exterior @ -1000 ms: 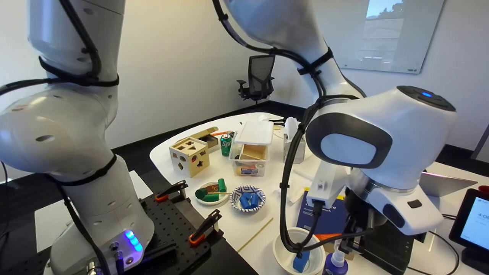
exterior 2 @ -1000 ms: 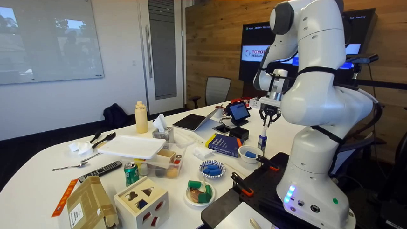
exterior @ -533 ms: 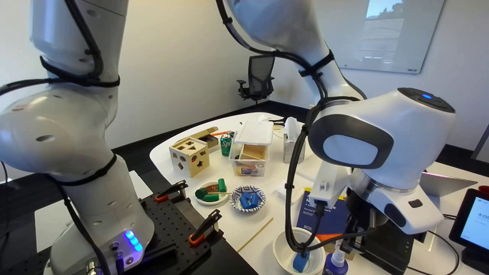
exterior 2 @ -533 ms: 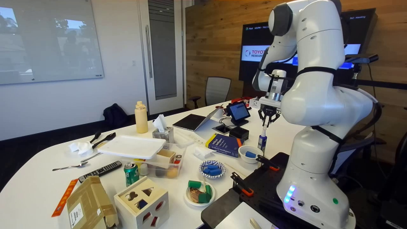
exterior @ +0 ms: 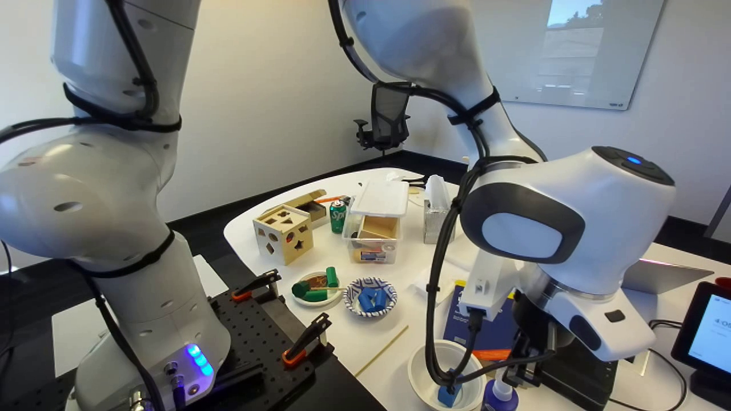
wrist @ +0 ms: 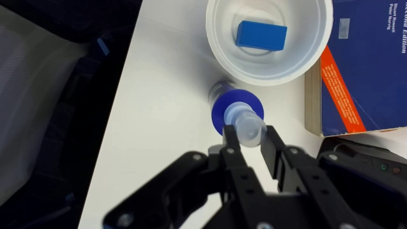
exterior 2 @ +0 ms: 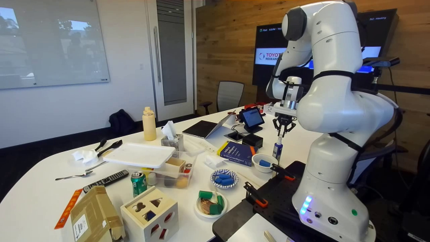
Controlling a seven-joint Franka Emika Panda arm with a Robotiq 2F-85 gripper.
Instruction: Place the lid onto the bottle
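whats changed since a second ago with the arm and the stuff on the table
The gripper has come down a little, lowering the clear lid it holds toward the blue bottle, which seems to have shifted very slightly. No grip was visibly made or released. The white bowl, the blue block in it and the Artificial Intelligence book stayed put.

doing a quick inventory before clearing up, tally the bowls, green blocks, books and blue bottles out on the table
White bowl and patterned bowl: 2
Green blocks: 3
Book: 1
Blue bottle: 1
Total: 7
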